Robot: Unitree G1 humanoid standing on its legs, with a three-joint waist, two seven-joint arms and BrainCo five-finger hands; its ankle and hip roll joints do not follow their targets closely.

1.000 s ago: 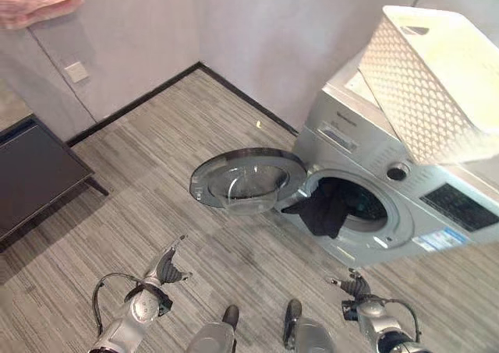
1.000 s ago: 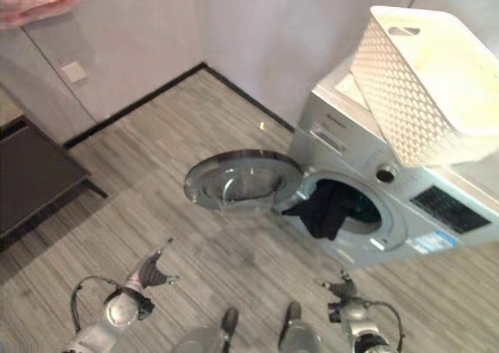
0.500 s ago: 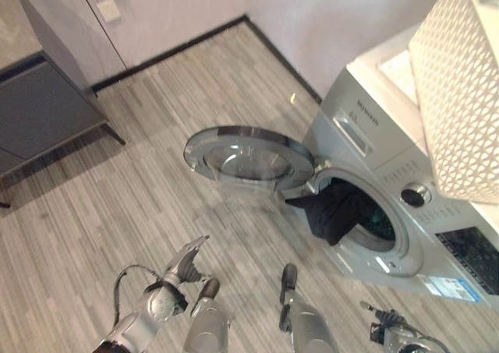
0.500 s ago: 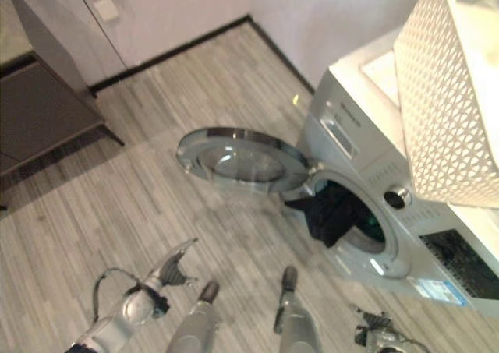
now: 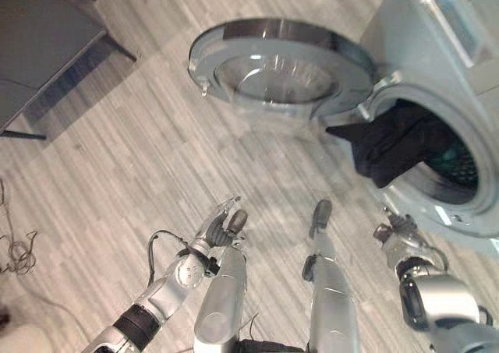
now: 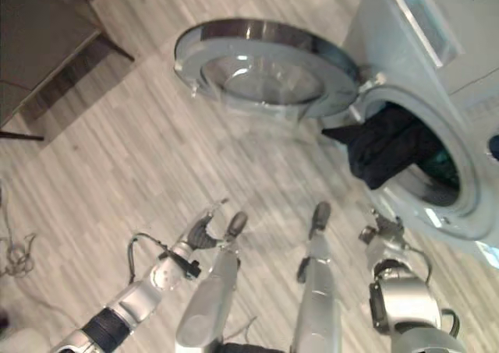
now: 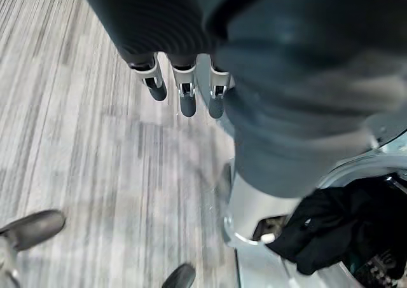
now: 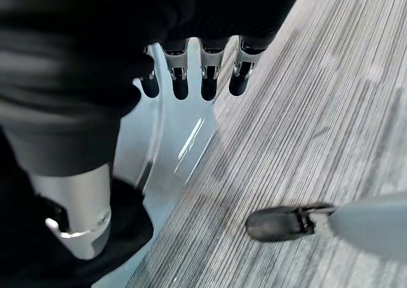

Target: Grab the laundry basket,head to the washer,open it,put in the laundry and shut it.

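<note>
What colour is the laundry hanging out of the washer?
Black laundry, clearest in the left eye view.

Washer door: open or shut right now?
Open. The washer door is swung wide off the drum opening, and dark laundry hangs over the rim.

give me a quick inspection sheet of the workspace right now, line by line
surface: grey wood-plank floor, bare in front of the washer.
job's things: washer with round door swung fully open; dark laundry hangs over the drum's rim, partly out.
clutter: nothing seen.
hands: left hand well above the floor, fingers relaxed, holding nothing; right hand beside the washer front below the opening, fingers straight in its wrist view, holding nothing.
cables: thin loose cord on the floor at far left.
surroundings: dark low table at upper left.
</note>
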